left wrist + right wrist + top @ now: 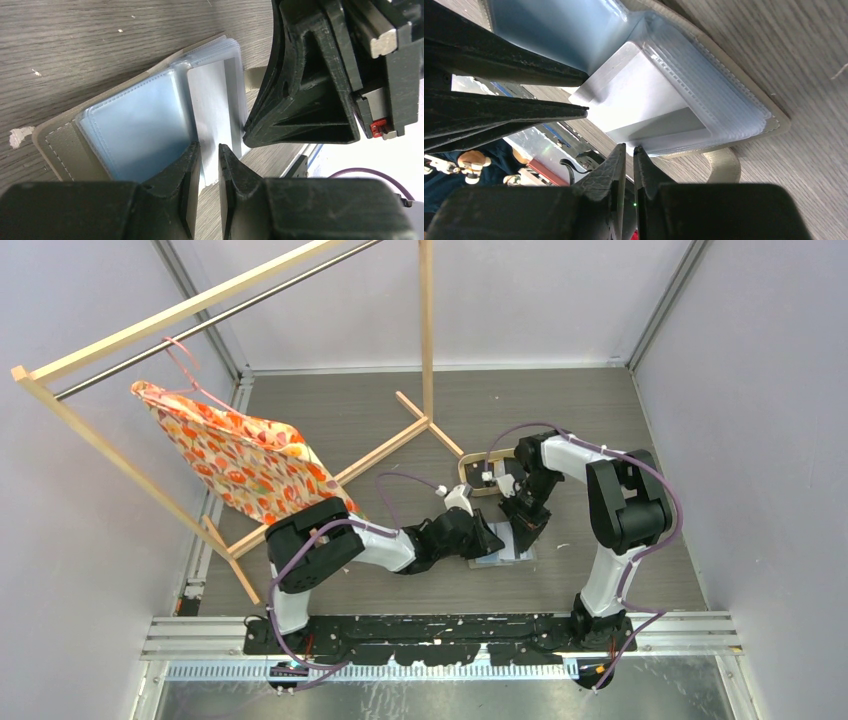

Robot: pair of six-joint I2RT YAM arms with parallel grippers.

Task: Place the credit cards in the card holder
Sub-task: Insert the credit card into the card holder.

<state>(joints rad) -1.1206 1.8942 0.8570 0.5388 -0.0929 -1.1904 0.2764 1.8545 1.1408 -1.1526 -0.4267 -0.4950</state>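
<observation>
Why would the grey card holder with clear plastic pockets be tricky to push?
The grey card holder with clear plastic pockets probably flops: its pockets fan loosely. The glossy plastic looks slippery. It lies flat and thin, so it likely slides, not tips.

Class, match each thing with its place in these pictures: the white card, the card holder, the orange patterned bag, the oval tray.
Things:
1. white card
2. card holder
3. orange patterned bag
4. oval tray

Places:
A. hanging from the wooden rack
B. lying open on the table
C. on the table near the rack's foot
D. pinched in the left gripper

Pairs: 1-D, 2-B, 3-A, 4-C
</observation>
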